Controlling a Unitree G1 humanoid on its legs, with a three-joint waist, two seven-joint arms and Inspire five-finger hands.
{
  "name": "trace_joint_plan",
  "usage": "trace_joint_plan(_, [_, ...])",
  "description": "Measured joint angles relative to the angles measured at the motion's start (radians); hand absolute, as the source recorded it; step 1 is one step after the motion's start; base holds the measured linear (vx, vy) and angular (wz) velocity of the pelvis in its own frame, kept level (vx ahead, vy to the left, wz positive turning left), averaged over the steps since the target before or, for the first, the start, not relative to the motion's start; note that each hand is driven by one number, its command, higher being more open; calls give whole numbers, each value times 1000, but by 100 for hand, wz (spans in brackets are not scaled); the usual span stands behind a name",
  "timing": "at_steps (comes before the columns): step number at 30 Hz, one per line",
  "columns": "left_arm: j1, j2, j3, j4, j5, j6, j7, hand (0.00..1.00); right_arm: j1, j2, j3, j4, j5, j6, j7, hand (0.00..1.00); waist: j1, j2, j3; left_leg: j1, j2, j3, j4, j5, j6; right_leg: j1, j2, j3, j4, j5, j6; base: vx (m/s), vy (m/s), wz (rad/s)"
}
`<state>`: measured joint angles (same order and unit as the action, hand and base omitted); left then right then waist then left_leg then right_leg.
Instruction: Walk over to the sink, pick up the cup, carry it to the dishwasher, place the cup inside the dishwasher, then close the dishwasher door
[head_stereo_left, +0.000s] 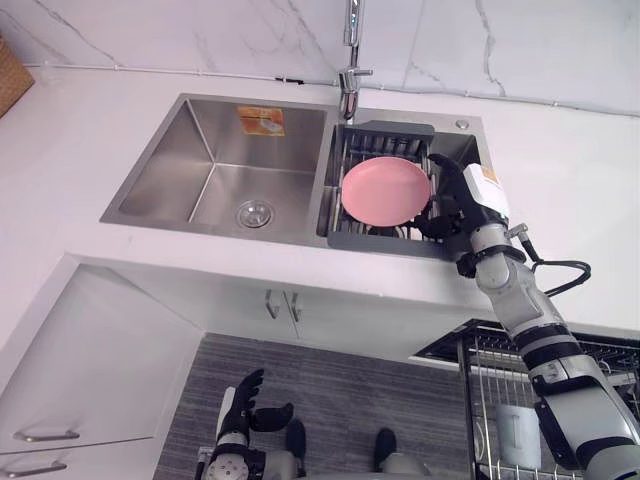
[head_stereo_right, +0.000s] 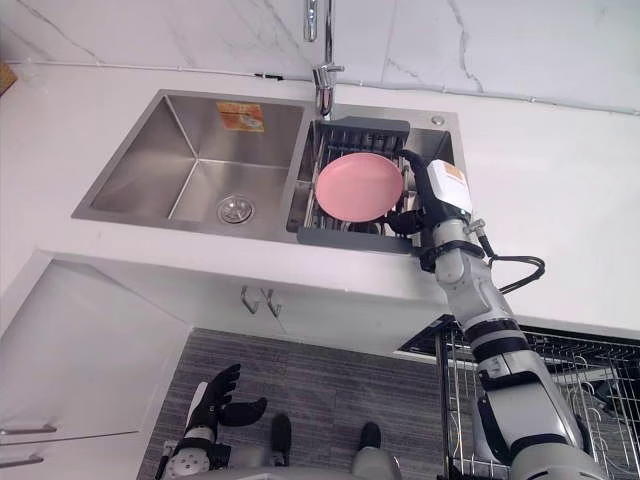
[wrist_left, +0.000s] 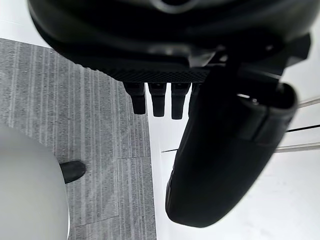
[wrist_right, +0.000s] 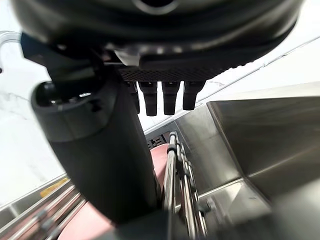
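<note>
Low at left, the left hand (head_stereo_left: 240, 405) hangs relaxed over the floor (head_stereo_left: 330, 390); at the sink (head_stereo_left: 165, 160), the right hand (head_stereo_left: 452, 205), fingers straight and empty, is at the sink rack (head_stereo_left: 385, 135) beside a pink plate (head_stereo_left: 386, 190). A cup (head_stereo_left: 512, 436) stands in the dishwasher rack (head_stereo_left: 480, 352); next comes closing the right hand at the sink rack

Pink plate (head_stereo_left: 386, 190) — silver sink (head_stereo_left: 170, 165) — white counter (head_stereo_left: 70, 130), white grey-veined wall (head_stereo_left: 180, 30), grey striped floor (head_stereo_left: 340, 385).

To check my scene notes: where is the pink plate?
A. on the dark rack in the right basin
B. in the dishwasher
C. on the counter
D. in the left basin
A: the pink plate lies on the dark rack in the sink's right basin, next to the right hand.
</note>
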<state>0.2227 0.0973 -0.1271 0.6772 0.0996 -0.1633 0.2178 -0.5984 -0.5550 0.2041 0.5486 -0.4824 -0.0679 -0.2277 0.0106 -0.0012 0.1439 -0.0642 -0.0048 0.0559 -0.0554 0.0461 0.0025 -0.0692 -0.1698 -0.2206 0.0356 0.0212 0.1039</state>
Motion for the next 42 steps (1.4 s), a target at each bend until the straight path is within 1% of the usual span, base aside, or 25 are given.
trace_joint_plan(2, [-1, -1, 2, 0, 0, 0, 0, 90, -15, -1, 1, 5, -17, 4, -9, 90, 0, 2, 2, -7, 2, -1, -21, 14, -4, -16, 5, 0, 1, 7, -8, -197, 12, 3])
trace_joint_plan(3, [-1, 0, 4, 0, 0, 0, 0, 90, -34, -3, 6, 13, -22, 4, -11, 90, 1, 3, 6, -13, 2, 2, -30, 22, -12, -27, 9, 2, 0, 6, -9, -187, 18, 1])
trace_joint_plan(6, [-3, 1, 6, 0, -1, 0, 3, 90, -82, -23, 45, 43, -24, 9, -14, 90, 0, 8, 16, -31, 4, 7, -36, 21, -10, -42, 9, 10, -4, 8, -9, -150, 23, 4])
trace_joint_plan(8, [-9, 1, 13, 0, -2, 0, 4, 90, -126, -40, 74, 68, -32, 9, -13, 90, 2, 9, 36, -34, 6, 8, -36, 23, -13, -42, 10, 19, -9, 9, -9, -69, 19, 2])
trace_joint_plan(10, [-17, 4, 15, 0, -2, 0, 5, 90, -183, -53, 102, 96, -32, 7, -11, 90, 5, 10, 45, -58, 12, 9, -36, 39, -10, -64, 17, 21, -9, 15, -12, -19, 3, 3])
trace_joint_plan(12, [-28, 4, 15, 1, -3, 0, 5, 90, -220, -61, 118, 123, -31, 7, -10, 90, 11, 7, 58, -66, 15, 8, -36, 50, -9, -70, 19, 20, -8, 28, -17, 30, -13, 4])
trace_joint_plan(14, [-50, 4, 14, 1, -5, -1, 5, 90, -259, -75, 133, 178, -30, 8, -3, 90, 33, 7, 75, -75, 22, 6, -31, 59, -15, -76, 27, 15, -9, 37, -23, 90, -30, 7])
trace_joint_plan(16, [-61, 8, 15, 1, -5, -4, 6, 90, -283, -75, 154, 224, -27, 8, 11, 90, 37, 6, 84, -82, 27, -8, -31, 66, -7, -76, 32, -2, -8, 42, -23, 141, -52, 17])
trace_joint_plan(17, [-76, 9, 14, 1, -6, -6, 6, 90, -308, -75, 163, 257, -24, 9, 21, 90, 41, 6, 99, -87, 30, -15, -28, 72, 1, -77, 36, -6, -8, 41, -25, 123, -51, 15])
trace_joint_plan(19, [-91, 10, 16, 0, -16, -8, 8, 90, -355, -82, 161, 269, -13, 8, 30, 90, 35, 4, 119, -94, 32, -16, -18, 72, 2, -78, 38, -7, -8, 41, -25, 71, -27, 3])
trace_joint_plan(20, [-100, 8, 14, -1, -22, -9, 8, 90, -367, -92, 161, 279, -12, 8, 32, 30, 36, 5, 123, -100, 31, -17, -14, 72, 1, -81, 38, -8, -8, 41, -25, 41, -15, 3])
trace_joint_plan(23, [-137, 7, 14, -19, -32, -26, 8, 90, -435, -112, 176, 331, -12, 14, 34, 30, 47, 11, 155, -120, 35, -23, -6, 70, 0, -96, 41, -18, -2, 38, -30, 9, -10, 9])
trace_joint_plan(26, [-144, 9, 15, -19, -43, -26, 10, 90, -463, -121, 177, 342, -12, 18, 28, 30, 54, 11, 167, -123, 37, -23, -3, 66, -5, -102, 46, -18, 8, 32, -37, -1, -5, 1])
trace_joint_plan(28, [-146, 11, 15, -19, -43, -26, 12, 90, -471, -131, 180, 340, -13, 18, 8, 30, 55, 12, 177, -130, 39, -23, 5, 63, -5, -108, 48, -17, 16, 29, -40, 0, 0, 0])
trace_joint_plan(31, [-150, 10, 15, -19, -43, -26, 14, 90, -472, -133, 194, 323, -12, 19, -18, 30, 56, 12, 180, -137, 44, -21, 9, 61, -7, -115, 49, -15, 17, 28, -41, 5, -2, -1])
trace_joint_plan(35, [-157, 10, 15, -20, -43, -26, 15, 90, -471, -136, 191, 281, -11, 26, -17, 30, 53, 13, 182, -138, 49, -15, 10, 60, -6, -119, 52, -8, 18, 28, -42, 32, -7, -6])
trace_joint_plan(38, [-162, 10, 20, -42, -42, -25, 16, 90, -431, -153, 143, 172, -11, 28, -14, 30, 48, 11, 200, -137, 53, -11, 12, 59, -6, -119, 56, -5, 18, 28, -42, 35, -7, -4])
trace_joint_plan(42, [-162, 9, 22, -52, -41, -25, 14, 90, -363, -160, 87, 30, -10, 16, -14, 30, 38, 10, 200, -134, 58, 1, 21, 50, -10, -119, 59, 6, 18, 27, -43, 55, -6, -8])
